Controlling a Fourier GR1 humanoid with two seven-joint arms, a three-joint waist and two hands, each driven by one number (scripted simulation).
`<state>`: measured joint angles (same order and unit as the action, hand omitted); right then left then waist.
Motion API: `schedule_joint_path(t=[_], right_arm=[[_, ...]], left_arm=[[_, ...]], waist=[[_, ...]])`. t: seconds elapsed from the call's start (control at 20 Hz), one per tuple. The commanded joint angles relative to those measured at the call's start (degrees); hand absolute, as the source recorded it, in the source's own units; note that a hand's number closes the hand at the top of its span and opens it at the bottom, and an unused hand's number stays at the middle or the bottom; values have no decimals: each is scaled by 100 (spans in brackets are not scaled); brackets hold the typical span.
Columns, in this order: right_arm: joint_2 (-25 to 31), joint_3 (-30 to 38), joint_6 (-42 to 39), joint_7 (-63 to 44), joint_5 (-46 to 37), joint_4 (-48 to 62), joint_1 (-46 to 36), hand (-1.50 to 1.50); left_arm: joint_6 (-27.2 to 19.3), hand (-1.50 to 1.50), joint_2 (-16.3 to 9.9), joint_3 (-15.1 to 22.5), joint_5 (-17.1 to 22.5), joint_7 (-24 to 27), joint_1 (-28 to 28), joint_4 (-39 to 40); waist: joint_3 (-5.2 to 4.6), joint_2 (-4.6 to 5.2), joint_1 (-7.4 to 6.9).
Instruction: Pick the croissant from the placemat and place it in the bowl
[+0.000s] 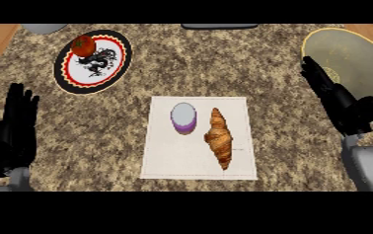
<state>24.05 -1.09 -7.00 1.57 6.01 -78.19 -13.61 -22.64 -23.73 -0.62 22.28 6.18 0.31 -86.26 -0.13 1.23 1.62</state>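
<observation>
— While our right hand (pixel 336 99) idles open at three o'clock, where's the croissant (pixel 218 137)?
— Untouched on the placemat (pixel 164 154), centre. Next we reach, grasp, carry to the bowl (pixel 348 45), two o'clock.

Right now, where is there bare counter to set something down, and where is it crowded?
Bare counter lies between the plate with the tomato and the bowl, also left of the placemat. The placemat's middle is crowded: cup beside croissant. The right hand overlaps the bowl's edge.
</observation>
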Motion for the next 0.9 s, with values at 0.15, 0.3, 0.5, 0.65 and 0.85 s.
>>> schedule_joint_path(t=[0.15,0.3,0.5,0.65,0.85], right_arm=[[-722,-409,-1827,684,1336,256,-548,150],[295,-121,-650,1051,-464,77,-1059,150],[-659,361,-2155,2366,1349,1650,-843,-150],[-50,142,-3040,3369,734,1917,-984,-150],[522,-79,-3067,3746,-65,1909,-1371,-150]], left_arm=[[118,0,-386,698,-842,-64,-511,-164],[276,0,-598,839,-950,-315,-717,-158],[113,0,-495,1254,-1284,-1099,-1404,-255],[173,0,-576,1200,-1316,-1146,-1296,-292],[48,0,-417,1353,-1505,-1484,-1532,-381]], waist=[[63,-34,-256],[29,-60,-68],[51,-26,-202],[40,-55,-298],[26,-95,-252]])
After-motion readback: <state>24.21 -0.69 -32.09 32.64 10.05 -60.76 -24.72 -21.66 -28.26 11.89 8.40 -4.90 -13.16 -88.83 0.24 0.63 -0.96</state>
